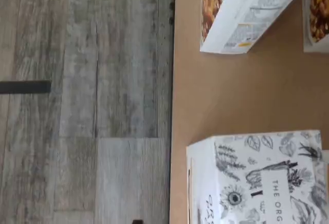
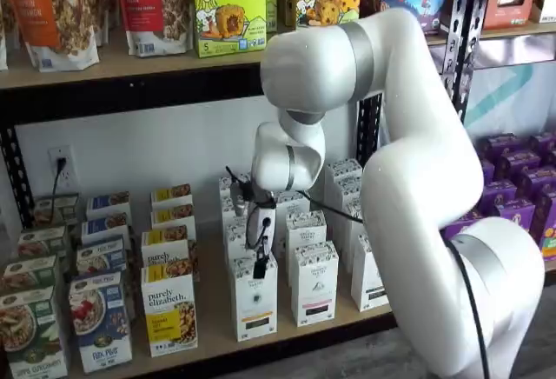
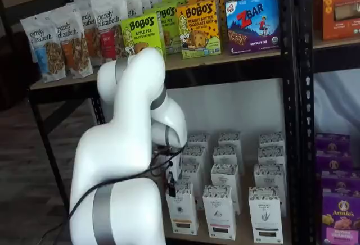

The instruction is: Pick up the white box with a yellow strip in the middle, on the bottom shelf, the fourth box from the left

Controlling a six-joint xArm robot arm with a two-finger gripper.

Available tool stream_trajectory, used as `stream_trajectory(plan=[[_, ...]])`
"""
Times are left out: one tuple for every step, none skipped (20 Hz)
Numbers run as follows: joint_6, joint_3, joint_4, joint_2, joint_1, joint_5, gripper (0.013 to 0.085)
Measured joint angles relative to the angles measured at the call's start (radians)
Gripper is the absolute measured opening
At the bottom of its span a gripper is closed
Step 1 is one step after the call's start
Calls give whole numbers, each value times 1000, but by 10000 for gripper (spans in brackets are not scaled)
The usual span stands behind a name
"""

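Note:
The white box (image 2: 254,299) stands at the front of the bottom shelf (image 2: 213,340), right of a purely elizabeth box (image 2: 170,311). It is a tall white carton with a dark-speckled top and a dark label with a yellowish strip. It also shows in a shelf view (image 3: 183,209). My gripper (image 2: 260,264) hangs right above its top, and its black fingers also show in a shelf view (image 3: 171,188). The fingers are seen side-on, with no gap or grip showing. The wrist view shows a speckled white carton top (image 1: 257,178) on the tan board (image 1: 231,95).
Like cartons stand close by: one with a pink strip (image 2: 314,285), another (image 2: 368,275), and rows behind. Granola boxes (image 1: 241,13) lie across a bare stretch of board. Cereal boxes (image 2: 100,320) stand left. The upper shelf (image 2: 130,66) holds snack boxes. Purple boxes (image 2: 512,201) stand right.

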State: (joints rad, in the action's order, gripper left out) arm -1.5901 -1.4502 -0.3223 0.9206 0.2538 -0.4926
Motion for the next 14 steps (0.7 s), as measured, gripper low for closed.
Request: stream_trajectory(plan=[[7, -6, 10, 5, -2, -2, 850], [10, -9, 15, 8, -3, -2, 850], [13, -14, 21, 13, -5, -1, 850], [16, -23, 26, 20, -8, -3, 850], [17, -25, 29, 21, -8, -5, 850], [33, -42, 48, 30, -11, -22, 850], [38, -53, 56, 36, -13, -32, 850], [44, -62, 63, 41, -14, -37, 850], [53, -74, 74, 49, -15, -43, 850], [61, -88, 84, 58, -16, -49, 850], [64, -100, 89, 66, -18, -53, 850], [67, -109, 93, 73, -19, -56, 850], [71, -122, 98, 81, -20, -59, 850], [76, -133, 105, 88, -21, -64, 850]])
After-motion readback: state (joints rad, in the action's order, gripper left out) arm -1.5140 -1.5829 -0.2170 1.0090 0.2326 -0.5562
